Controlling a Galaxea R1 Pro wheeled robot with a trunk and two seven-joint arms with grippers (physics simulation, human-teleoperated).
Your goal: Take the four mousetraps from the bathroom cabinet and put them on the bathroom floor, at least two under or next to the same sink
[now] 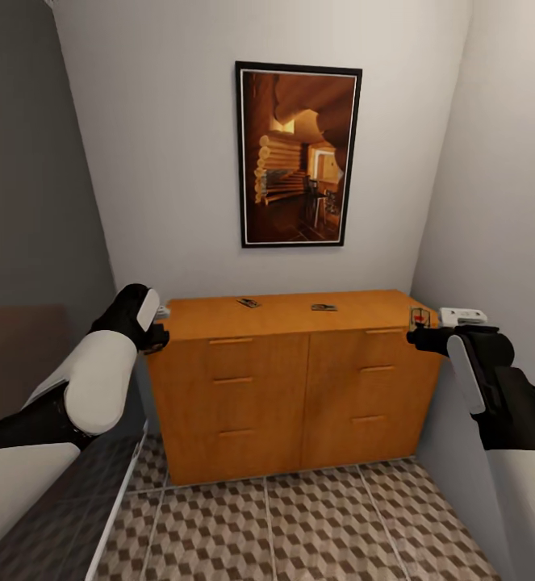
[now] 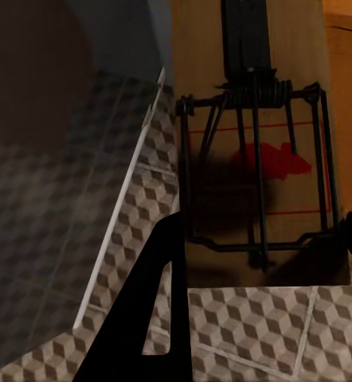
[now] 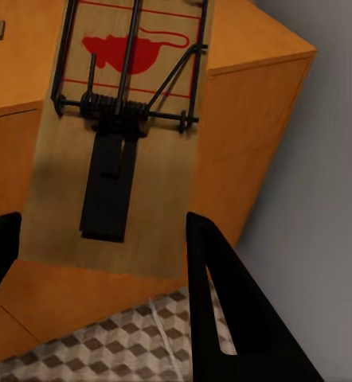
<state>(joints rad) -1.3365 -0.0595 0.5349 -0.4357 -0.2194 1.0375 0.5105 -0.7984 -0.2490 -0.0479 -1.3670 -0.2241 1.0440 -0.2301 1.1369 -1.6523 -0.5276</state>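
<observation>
Narrow alcove: the cabinet [image 1: 299, 379] stands against the wall on the bathroom floor [image 1: 299, 524]. My left pincer [image 1: 156, 335] and right pincer [image 1: 416, 337] are each clamped on a mousetrap [image 2: 256, 199] [image 3: 120, 135] at the top's end edges. Two mousetraps [image 1: 248, 303] [image 1: 323, 307] remain along its back edge; none floored yet.

The orange-brown cabinet [image 1: 295, 387] stands against the wall at 12 o'clock on the cube-patterned bathroom floor [image 1: 299, 532], drawers shut. 2 mousetraps [image 1: 248, 303] [image 1: 323, 307] lie flat on its top. 1 tan trap with a red mark [image 2: 256, 183] sits between the left tool's fingers, another [image 3: 120, 127] between the right tool's.
</observation>
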